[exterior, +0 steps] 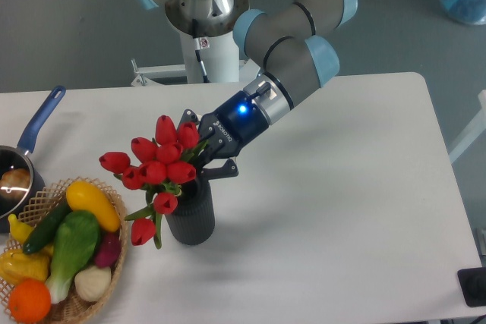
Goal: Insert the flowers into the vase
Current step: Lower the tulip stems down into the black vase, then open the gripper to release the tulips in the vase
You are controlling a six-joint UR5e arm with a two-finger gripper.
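Observation:
The flowers (158, 163), a bunch of red tulip buds on green stems, lean out to the left over the mouth of the vase (190, 218). The vase is a dark ribbed cylinder standing upright on the white table. My gripper (206, 153) comes in from the upper right and is shut on the flowers' stems just above the vase mouth. The stem ends are hidden behind the buds and the vase rim, so I cannot tell how deep they sit.
A wicker basket (114, 259) of produce stands just left of the vase, close under the hanging buds. A blue-handled saucepan (26, 149) sits at the left edge. The arm's base (205, 28) rises behind the table.

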